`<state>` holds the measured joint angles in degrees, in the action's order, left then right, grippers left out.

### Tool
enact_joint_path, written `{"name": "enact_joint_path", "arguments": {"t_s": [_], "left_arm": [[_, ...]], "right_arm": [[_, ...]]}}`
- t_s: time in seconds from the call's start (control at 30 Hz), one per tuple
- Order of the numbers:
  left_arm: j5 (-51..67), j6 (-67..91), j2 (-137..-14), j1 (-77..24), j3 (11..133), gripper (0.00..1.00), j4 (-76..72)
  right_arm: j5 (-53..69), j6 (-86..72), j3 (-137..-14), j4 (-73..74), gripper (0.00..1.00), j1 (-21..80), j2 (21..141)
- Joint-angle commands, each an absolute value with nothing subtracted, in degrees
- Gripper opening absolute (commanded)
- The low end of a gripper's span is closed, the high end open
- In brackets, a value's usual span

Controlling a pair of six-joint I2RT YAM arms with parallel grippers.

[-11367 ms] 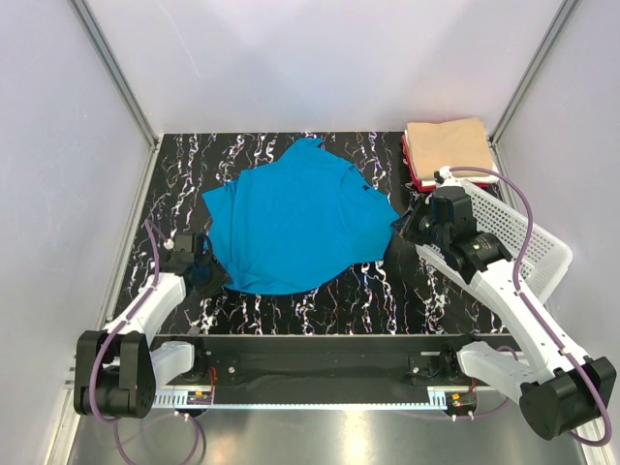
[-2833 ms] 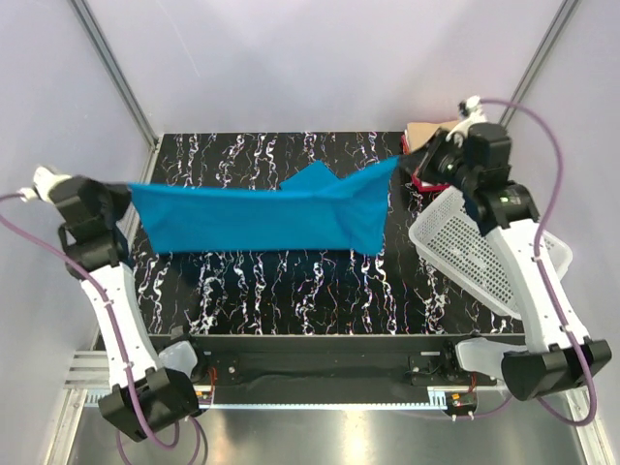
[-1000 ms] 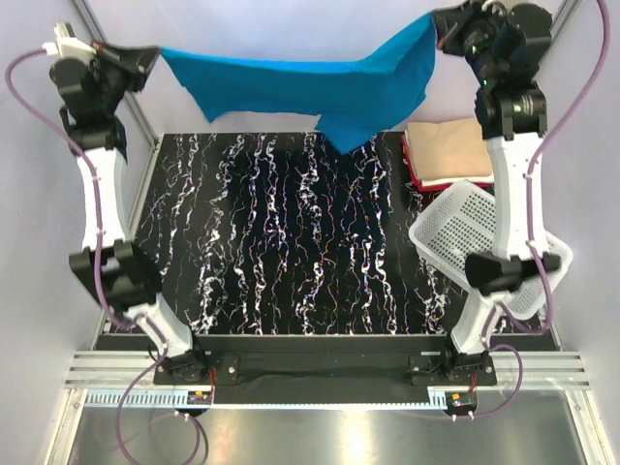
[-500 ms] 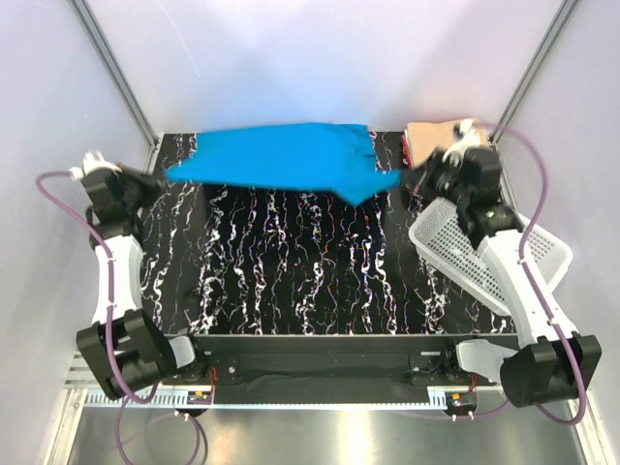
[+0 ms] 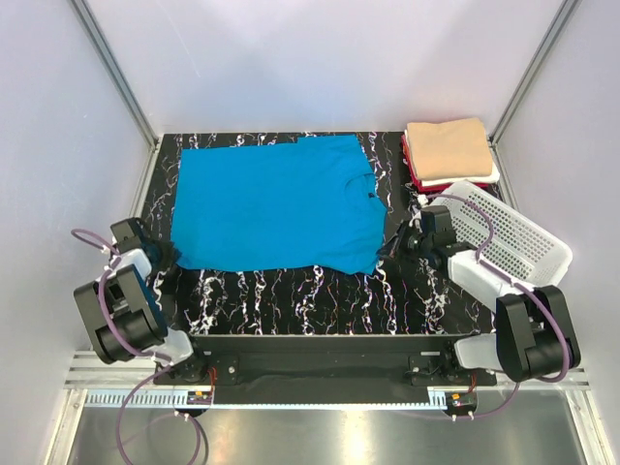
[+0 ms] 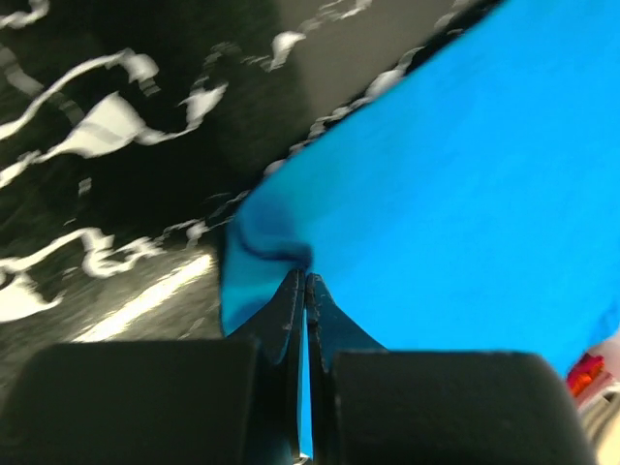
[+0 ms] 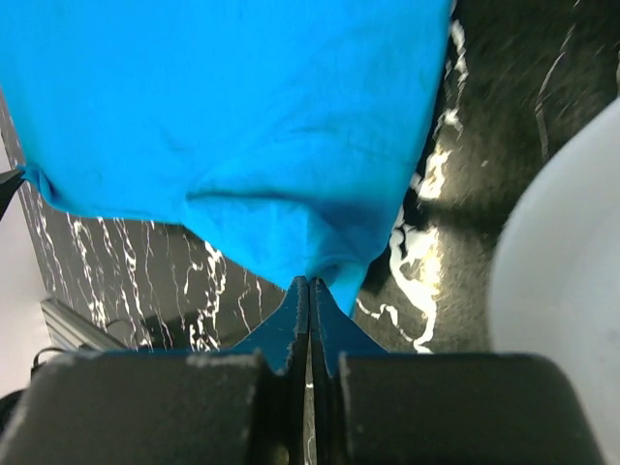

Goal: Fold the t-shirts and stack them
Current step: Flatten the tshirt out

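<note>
From above, the turquoise tee, airborne and stretched half a second ago, now lies flat on the table between the left gripper and right gripper, each at a near corner. The folded tees sit beyond the right jaws, the basket just outboard of them. In the left wrist view the jaws are pinched together on the corner hem, with cloth spreading ahead and rightward. In the right wrist view the jaws are likewise clamped on a puckered corner, with cloth fanning ahead. Spreading is still under way; folding likely comes next.
</note>
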<state>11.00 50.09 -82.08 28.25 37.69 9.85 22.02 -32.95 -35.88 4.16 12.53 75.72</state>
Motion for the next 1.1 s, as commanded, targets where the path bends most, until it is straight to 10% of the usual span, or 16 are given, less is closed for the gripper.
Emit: {"name": "enact_joint_path", "arguments": {"t_s": [0.0, 1.07], "left_arm": [[6.5, 50.5, -78.4, 28.6, 36.4, 0.0, 6.7], [-5.9, 41.6, -60.1, 28.5, 44.0, 0.0, 23.8]], "right_arm": [[22.9, -33.7, -35.4, -0.3, 0.0, 14.4, 72.3], [11.2, -32.4, -46.0, 32.1, 0.0, 21.1, 47.4]]}}
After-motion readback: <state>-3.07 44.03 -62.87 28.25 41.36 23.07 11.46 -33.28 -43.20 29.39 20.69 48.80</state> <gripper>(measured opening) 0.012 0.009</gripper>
